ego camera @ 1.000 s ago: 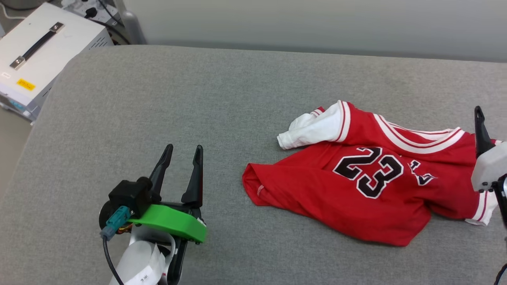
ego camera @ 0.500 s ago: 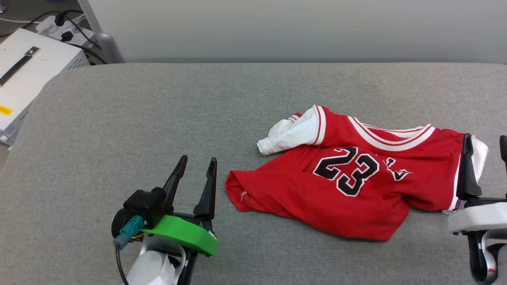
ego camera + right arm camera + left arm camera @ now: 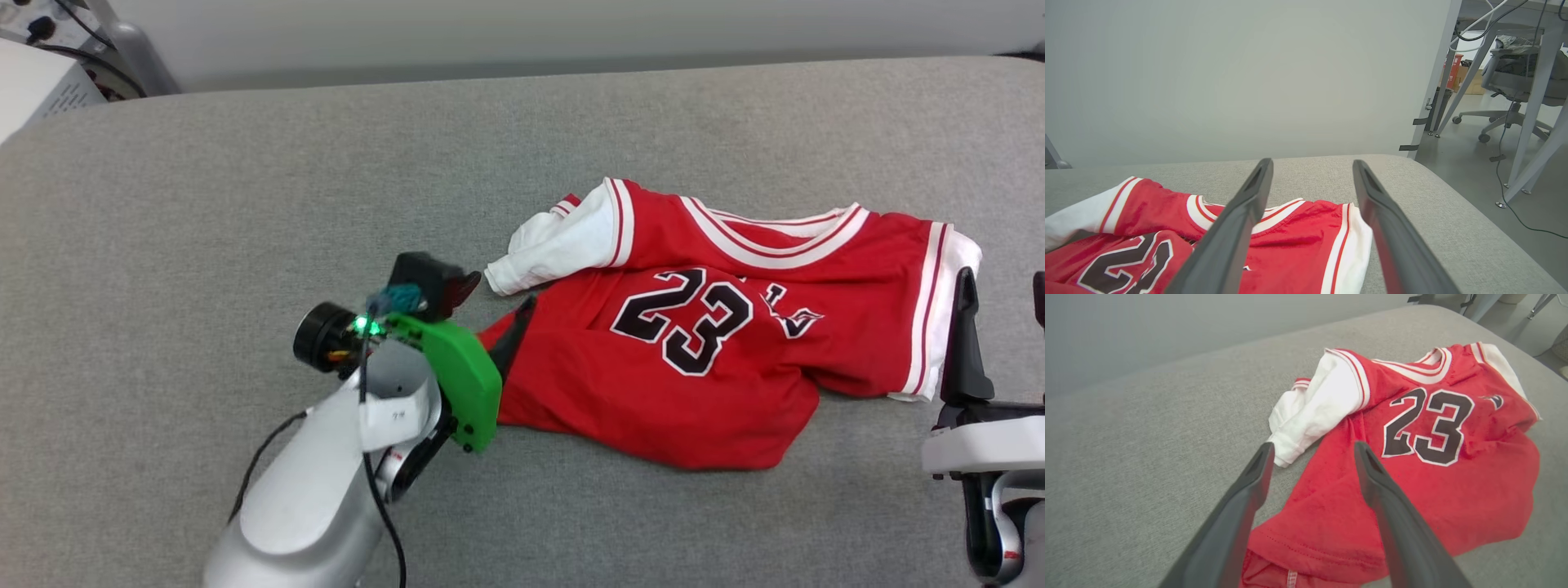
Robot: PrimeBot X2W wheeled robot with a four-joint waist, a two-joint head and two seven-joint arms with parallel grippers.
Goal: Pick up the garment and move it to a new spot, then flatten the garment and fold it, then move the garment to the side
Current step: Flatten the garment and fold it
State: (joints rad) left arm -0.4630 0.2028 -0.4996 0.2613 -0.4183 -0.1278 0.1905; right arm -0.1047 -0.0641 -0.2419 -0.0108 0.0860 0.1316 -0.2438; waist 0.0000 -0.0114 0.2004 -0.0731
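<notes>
Red shirt (image 3: 718, 408) crumpled on grey tabletop (image 3: 204, 204), not lifted: pickup step; left fingers (image 3: 1245, 490) wide over left hem, right fingers (image 3: 1243, 204) wide beside right sleeve. Next: pinch, lift.

Left gripper (image 3: 1313, 448) rises from bottom centre, two dark fingers (image 3: 1233, 522) spread wide, nothing pinched between them. Garment (image 3: 1453, 498) lies crumpled on grey tabletop (image 3: 1147, 457), centre to right of frame, black 23 (image 3: 1429, 424) face up. White sleeve (image 3: 1318, 412) bunched at centre, cuff just beside left fingertip. Red hem (image 3: 1310, 547) lies between fingers (contact with cloth unclear). Pale wall (image 3: 1167, 335) upper left.
</notes>
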